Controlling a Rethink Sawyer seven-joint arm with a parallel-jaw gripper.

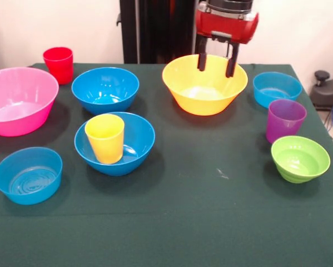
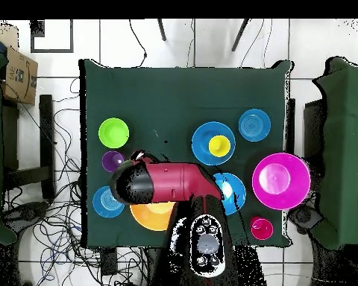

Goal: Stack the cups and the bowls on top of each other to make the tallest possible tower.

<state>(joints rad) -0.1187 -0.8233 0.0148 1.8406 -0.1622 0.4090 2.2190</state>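
My gripper (image 1: pixel 217 65) hangs open and empty over the large yellow-orange bowl (image 1: pixel 205 89) at the far side; the arm (image 2: pixel 167 182) covers most of that bowl in the overhead view. A yellow cup (image 1: pixel 105 138) stands tilted inside a deep blue bowl (image 1: pixel 134 146) at centre left, but right of centre in the overhead view (image 2: pixel 218 145). A second deep blue bowl (image 1: pixel 105 89) sits behind it. The purple cup (image 1: pixel 286 119) and lime green bowl (image 1: pixel 299 158) stand at the right. The red cup (image 1: pixel 59 64) is far left, next to the large pink bowl (image 1: pixel 17 100). Light-blue bowls sit near left (image 1: pixel 28 175) and far right (image 1: pixel 277 88).
The green cloth covers the table (image 1: pixel 210 217). The robot's black pedestal (image 1: pixel 155 30) stands at the far edge. Cables lie on the floor around the table (image 2: pixel 63 149). A cardboard box (image 2: pixel 18 74) sits beside the table.
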